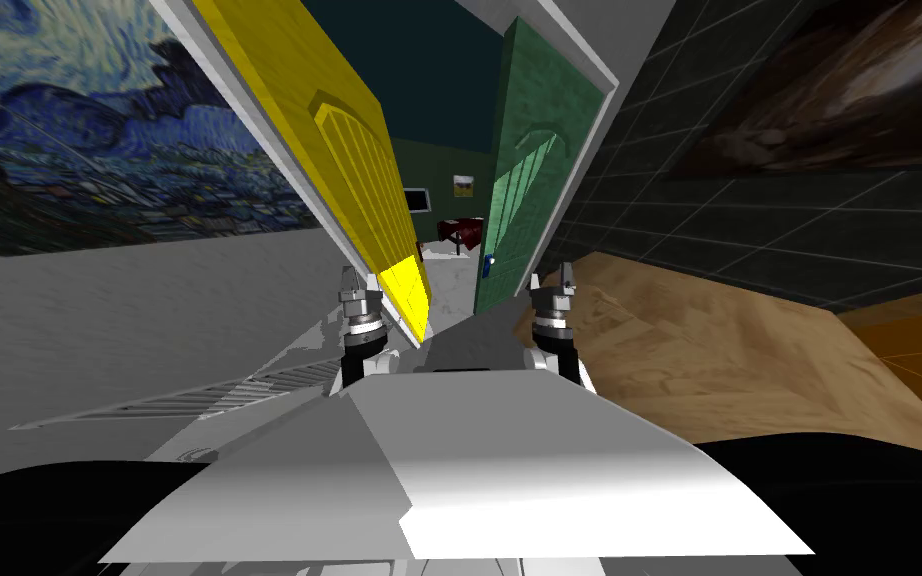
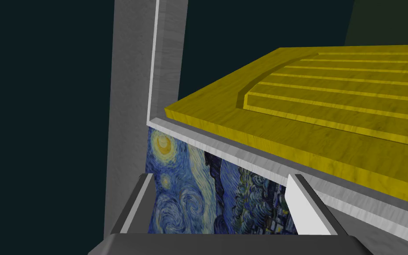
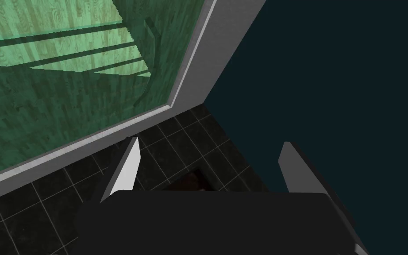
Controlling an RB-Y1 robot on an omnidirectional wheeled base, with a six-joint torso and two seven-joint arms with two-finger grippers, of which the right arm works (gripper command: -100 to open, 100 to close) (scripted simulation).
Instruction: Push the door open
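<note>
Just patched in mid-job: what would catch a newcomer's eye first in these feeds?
The bright yellow door leaf on my left and the green door leaf on my right stand out most, angled apart with a room visible through the gap. Next is the swirling blue night-sky painting further to my left. My left gripper and right gripper, both open, sit low before the gap, one near each leaf.

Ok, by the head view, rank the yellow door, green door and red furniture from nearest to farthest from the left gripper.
1. Yellow door, right beside the left gripper.
2. Green door, across the doorway, on the right.
3. Red furniture, in the room beyond.
</note>
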